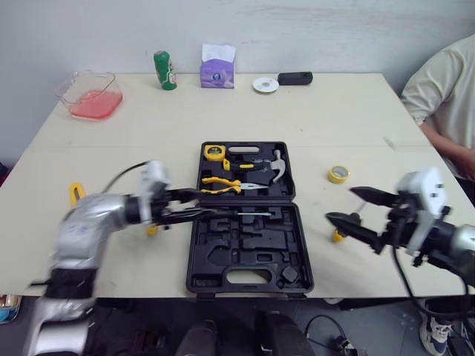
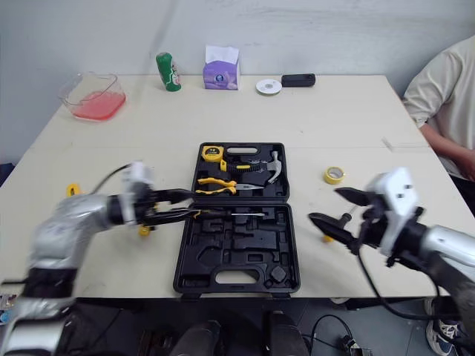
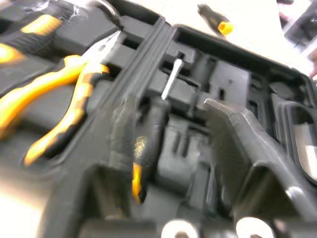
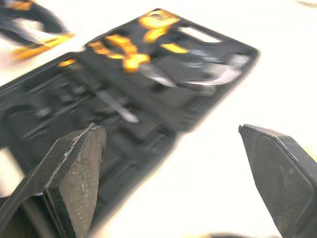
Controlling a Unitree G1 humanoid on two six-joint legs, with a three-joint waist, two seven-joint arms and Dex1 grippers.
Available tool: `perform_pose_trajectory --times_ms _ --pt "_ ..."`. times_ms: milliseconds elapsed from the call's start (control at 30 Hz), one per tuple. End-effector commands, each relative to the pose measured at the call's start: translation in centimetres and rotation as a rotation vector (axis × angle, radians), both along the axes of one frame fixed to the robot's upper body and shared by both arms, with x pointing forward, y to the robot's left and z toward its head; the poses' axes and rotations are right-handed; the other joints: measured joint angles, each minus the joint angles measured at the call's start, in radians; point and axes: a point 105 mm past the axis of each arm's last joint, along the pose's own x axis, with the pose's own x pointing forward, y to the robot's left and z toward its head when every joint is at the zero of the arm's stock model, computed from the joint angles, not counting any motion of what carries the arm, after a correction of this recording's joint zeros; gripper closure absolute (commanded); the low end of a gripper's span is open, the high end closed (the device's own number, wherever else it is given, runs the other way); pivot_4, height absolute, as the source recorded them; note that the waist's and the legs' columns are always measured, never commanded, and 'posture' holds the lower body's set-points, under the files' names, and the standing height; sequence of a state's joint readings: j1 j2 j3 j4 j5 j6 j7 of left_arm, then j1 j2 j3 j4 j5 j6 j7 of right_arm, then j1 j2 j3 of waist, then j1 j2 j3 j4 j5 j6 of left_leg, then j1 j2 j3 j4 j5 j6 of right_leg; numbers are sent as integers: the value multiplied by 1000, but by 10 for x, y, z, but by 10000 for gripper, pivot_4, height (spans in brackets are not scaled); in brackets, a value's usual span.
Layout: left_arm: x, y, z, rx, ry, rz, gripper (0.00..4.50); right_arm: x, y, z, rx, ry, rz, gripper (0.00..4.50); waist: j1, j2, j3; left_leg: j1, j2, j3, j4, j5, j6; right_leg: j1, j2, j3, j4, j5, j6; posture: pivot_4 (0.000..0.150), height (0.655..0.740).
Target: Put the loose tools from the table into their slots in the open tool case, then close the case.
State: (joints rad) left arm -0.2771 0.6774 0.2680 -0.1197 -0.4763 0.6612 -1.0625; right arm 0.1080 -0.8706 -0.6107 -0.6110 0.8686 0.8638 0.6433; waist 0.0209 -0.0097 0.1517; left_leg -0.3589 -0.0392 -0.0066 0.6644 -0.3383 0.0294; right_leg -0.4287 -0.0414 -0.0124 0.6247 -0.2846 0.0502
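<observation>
Soft, even light falls from overhead on the pale table, bright with no hard edges. The black tool case in the middle throws only a thin, faint shadow along its near rim. Left of the case, the left arm is smeared with blur. Seen from close over the case, the moulded tray and the yellow pliers go soft and streaky, and the bare table beside the case burns out to plain white.
</observation>
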Motion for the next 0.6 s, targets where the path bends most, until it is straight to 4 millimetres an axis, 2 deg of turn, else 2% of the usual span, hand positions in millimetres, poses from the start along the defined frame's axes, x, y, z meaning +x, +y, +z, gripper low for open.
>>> perform_pose_trajectory --times_ms 33,67,167,267,300,333,400,433,500,600 --pt "-16 58 5 -52 21 258 359 -11 -36 4 -37 24 -106 0 3 1 1 1 0 0 0 0 1 1 0 0 -4 0 0 1500 7400" --pt "-22 77 3 -67 43 345 359 -14 -46 0 -62 41 -138 0 4 0 2 2 0 1 0 -5 9 2 -1 1 -5 0 0 1500 7400" --pt "-43 119 -1 -67 62 534 359 -21 -75 -6 -83 79 -225 0 6 -2 5 5 0 1 0 -6 10 7 -3 0 -5 0 0 1500 7400" --pt "-51 129 -3 -52 69 594 359 -24 -86 -8 -79 92 -253 0 8 0 7 7 1 2 0 -5 11 11 -5 -1 -7 -1 -1 1500 7400" --pt "-57 139 -6 -37 69 638 359 -27 -93 -11 -95 101 -274 0 8 0 7 7 1 2 0 -5 11 11 -5 -1 -7 -1 -1 1500 7400" --pt "-74 168 -12 -17 94 762 359 -32 -112 -15 -113 119 -342 0 7 1 7 7 2 2 0 -5 10 11 -6 -1 -8 -1 0 1500 7400" --pt "-102 212 -18 27 119 945 359 -41 -137 -21 -137 140 -434 0 2 1 8 6 2 4 -2 -5 10 11 -6 0 -9 -1 -1 1500 7400" --pt "-111 225 -18 44 121 994 359 -43 -144 -21 -142 141 -457 0 -1 -1 9 6 2 4 -5 -6 10 9 -6 0 -9 -2 -1 1500 7400" --pt "-114 234 -19 85 119 1012 359 -43 -146 -20 -146 135 -460 0 -3 -3 9 8 3 6 -12 -6 9 9 -5 0 -12 -3 -2 1500 7400" --pt "-107 231 -16 110 110 972 359 -38 -139 -20 -141 121 -435 0 2 -1 10 8 3 6 -12 -4 8 9 -6 0 -13 -2 -1 1500 7400"
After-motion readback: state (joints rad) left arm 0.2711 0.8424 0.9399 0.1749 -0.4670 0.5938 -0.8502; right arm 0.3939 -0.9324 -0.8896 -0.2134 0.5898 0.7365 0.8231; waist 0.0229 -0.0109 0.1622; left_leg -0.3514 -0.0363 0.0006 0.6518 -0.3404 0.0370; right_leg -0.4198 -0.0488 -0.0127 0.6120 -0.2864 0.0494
